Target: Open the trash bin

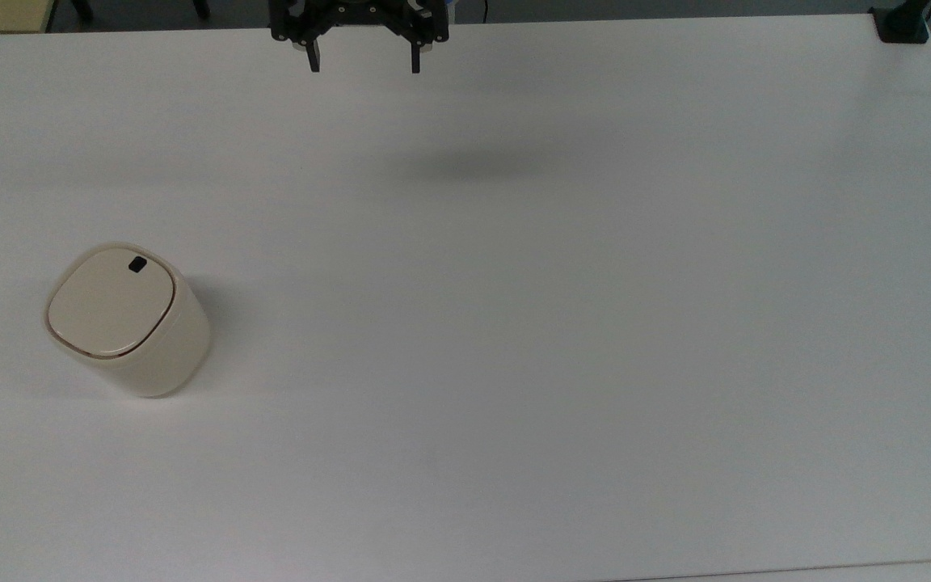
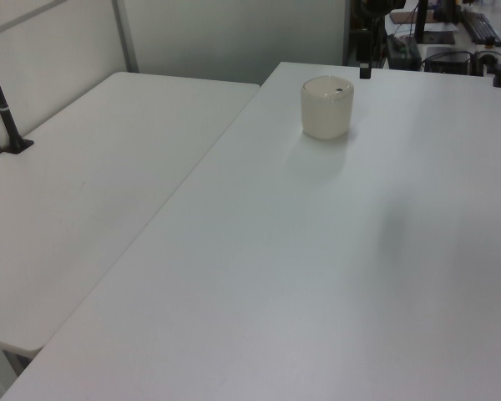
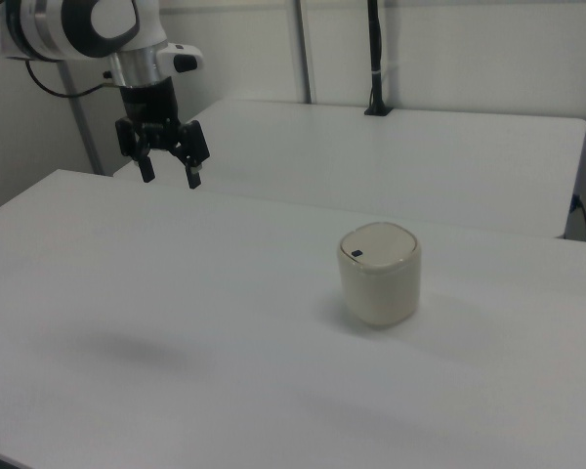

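Below me and well off from my gripper, the trash bin looks like smooth cream plastic with a soft sheen. The table under me is matt white, smooth. My fingers look matt black.

Robot lab: bare white tables, pole-mounted camera stands.
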Controlling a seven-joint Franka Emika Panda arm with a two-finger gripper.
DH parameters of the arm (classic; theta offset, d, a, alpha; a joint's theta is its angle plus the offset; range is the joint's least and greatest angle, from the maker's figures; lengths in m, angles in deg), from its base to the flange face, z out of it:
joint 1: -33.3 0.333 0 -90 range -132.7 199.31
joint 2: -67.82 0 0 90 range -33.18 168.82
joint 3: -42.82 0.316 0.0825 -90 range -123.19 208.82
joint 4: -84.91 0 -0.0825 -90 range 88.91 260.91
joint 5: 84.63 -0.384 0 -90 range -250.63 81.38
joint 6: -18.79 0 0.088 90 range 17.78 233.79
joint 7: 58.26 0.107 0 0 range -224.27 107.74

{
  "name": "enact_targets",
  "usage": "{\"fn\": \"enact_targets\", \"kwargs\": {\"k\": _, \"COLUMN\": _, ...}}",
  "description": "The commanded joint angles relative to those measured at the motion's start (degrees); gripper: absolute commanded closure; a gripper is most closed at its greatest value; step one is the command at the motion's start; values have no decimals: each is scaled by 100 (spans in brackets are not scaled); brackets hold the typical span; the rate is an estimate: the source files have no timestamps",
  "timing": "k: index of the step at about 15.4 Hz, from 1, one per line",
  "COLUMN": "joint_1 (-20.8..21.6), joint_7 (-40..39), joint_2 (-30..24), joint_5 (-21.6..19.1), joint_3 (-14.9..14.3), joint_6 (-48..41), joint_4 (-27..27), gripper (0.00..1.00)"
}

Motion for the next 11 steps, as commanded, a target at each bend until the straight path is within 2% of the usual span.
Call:
{"fn": "enact_targets", "kwargs": {"k": 1, "joint_1": 32, "joint_7": -151, "joint_2": -114, "joint_5": 30, "joint_3": -49, "joint_6": -20, "joint_4": 119, "gripper": 7}}
{"fn": "enact_targets", "kwargs": {"k": 4, "joint_1": 32, "joint_7": -151, "joint_2": -106, "joint_5": 13, "joint_3": -49, "joint_6": 7, "joint_4": 119, "gripper": 67}}
{"fn": "enact_targets", "kwargs": {"k": 5, "joint_1": 32, "joint_7": -151, "joint_2": -106, "joint_5": 4, "joint_3": -49, "joint_6": 7, "joint_4": 119, "gripper": 85}}
{"fn": "enact_targets", "kwargs": {"k": 6, "joint_1": 32, "joint_7": -151, "joint_2": -97, "joint_5": 4, "joint_3": -49, "joint_6": 15, "joint_4": 119, "gripper": 97}}
{"fn": "enact_targets", "kwargs": {"k": 7, "joint_1": 32, "joint_7": -160, "joint_2": -97, "joint_5": 4, "joint_3": -49, "joint_6": 16, "joint_4": 119, "gripper": 100}}
{"fn": "enact_targets", "kwargs": {"k": 11, "joint_1": 24, "joint_7": -151, "joint_2": -53, "joint_5": -5, "joint_3": -58, "joint_6": 33, "joint_4": 102, "gripper": 100}}
